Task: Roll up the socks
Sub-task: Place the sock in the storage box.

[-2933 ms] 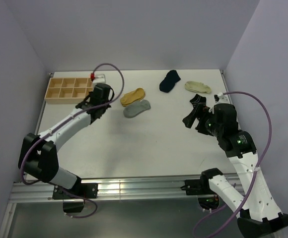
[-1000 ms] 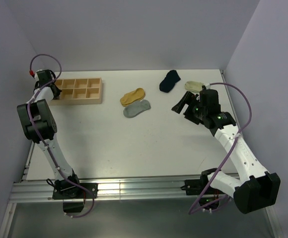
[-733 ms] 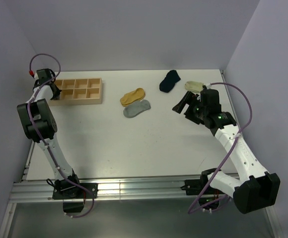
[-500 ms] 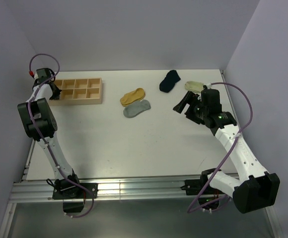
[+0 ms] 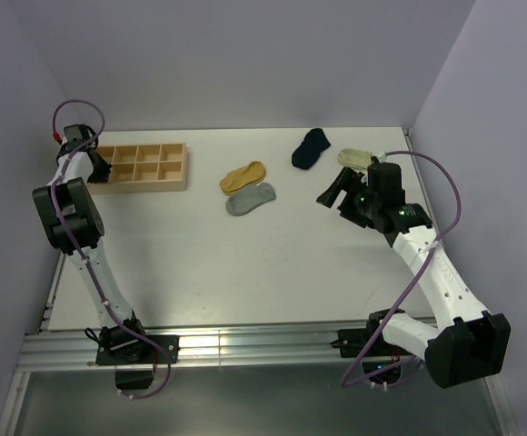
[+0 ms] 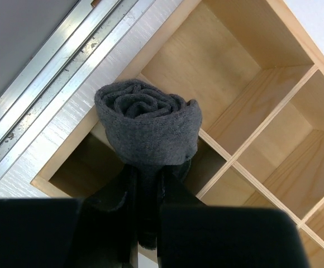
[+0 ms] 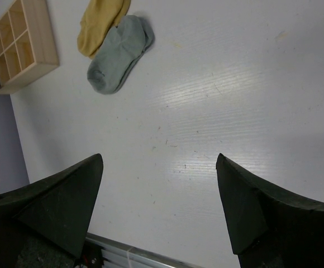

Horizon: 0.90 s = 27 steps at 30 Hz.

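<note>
A dark grey sock [image 6: 148, 125], rolled into a tight bundle, is pinched in my left gripper [image 6: 148, 173], which is shut on it. It hangs over the corner compartment at the near-left end of the wooden divider box [image 6: 274, 114]. From above, the left gripper [image 5: 94, 166] sits at that end of the box [image 5: 145, 186]. A mustard sock [image 5: 243, 175] and a light grey sock [image 5: 250, 199] lie flat side by side mid-table. My right gripper [image 5: 336, 193] hovers open to their right, with nothing between its fingers [image 7: 72, 195].
A navy sock [image 5: 311, 147] and a cream sock [image 5: 359, 157] lie near the back edge. Lilac walls close in the table [image 5: 245, 272] on three sides. A metal rail [image 5: 245, 345] runs along the near edge. The right wrist view shows the mustard sock [image 7: 100, 22], the light grey sock [image 7: 120, 53] and the box [image 7: 19, 44].
Since the earliest frame my left arm has swung from the box's right end to its near-left corner, and my right gripper has moved farther back. Over the last second, almost nothing has shifted.
</note>
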{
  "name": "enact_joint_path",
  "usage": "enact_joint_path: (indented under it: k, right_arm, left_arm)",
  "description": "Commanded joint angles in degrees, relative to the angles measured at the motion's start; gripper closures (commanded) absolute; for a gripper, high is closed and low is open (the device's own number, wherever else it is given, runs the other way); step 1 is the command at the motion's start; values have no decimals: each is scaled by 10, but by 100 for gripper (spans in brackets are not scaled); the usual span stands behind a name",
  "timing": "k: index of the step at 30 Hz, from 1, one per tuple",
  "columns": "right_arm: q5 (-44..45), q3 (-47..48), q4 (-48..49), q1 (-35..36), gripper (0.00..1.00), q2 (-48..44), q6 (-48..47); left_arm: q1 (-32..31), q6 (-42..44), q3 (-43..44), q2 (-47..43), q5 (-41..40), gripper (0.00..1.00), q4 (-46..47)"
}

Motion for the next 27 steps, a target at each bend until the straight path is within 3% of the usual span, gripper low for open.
enact_joint_path:
  k: [1, 3, 6, 12, 24, 27]
  right_arm:
    - [-2, 8, 12, -6, 11, -1, -10]
    - [-2, 8, 13, -8, 11, 0, -11]
    - [-7, 9, 14, -10, 11, 2, -15]
    - [-16, 3, 19, -11, 11, 2, -17]
    - [-17, -5, 17, -14, 12, -7, -23]
    - [-20, -5, 18, -14, 12, -6, -24]
  left_arm:
    - [-1, 2, -33, 46, 43, 100, -129]
    - [-1, 2, -58, 33, 38, 98, -118]
    - [-1, 1, -87, 5, 29, 84, -89]
    - [-4, 1, -81, -30, 2, 66, -76]
    - [-11, 2, -61, -70, -36, 58, -81]
    - [-14, 1, -60, -81, -39, 50, -77]
